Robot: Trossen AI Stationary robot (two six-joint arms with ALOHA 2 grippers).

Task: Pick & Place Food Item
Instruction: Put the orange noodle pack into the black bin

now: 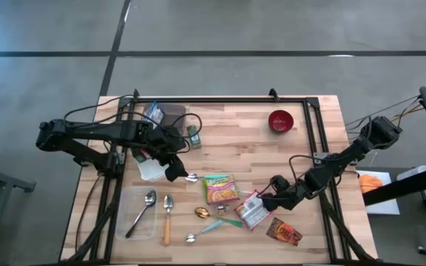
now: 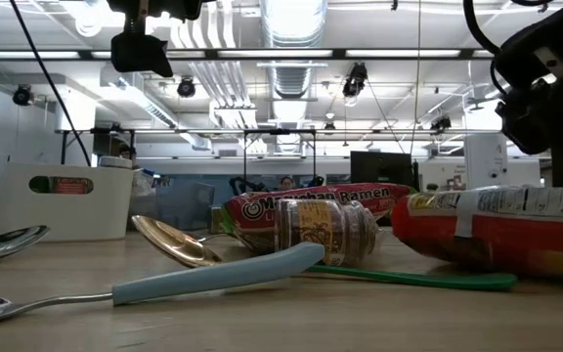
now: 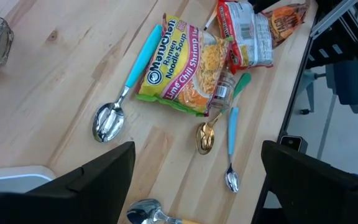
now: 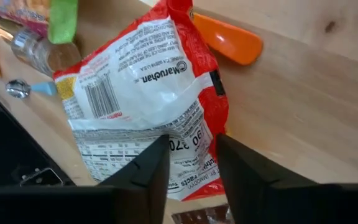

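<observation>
Matt wooden table, glossy plastic ramen packet (crinkled), shiny metal spoon

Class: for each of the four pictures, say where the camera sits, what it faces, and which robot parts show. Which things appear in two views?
High: overhead, facing down on the table; both arms.
Low: table-top level, facing the room; arms hang above.
Left wrist: over the yellow noodle packet; open left gripper.
Right wrist: on the red noodle packet; right gripper is closing over it.
Shared: both packets appear in high and low views.
</observation>
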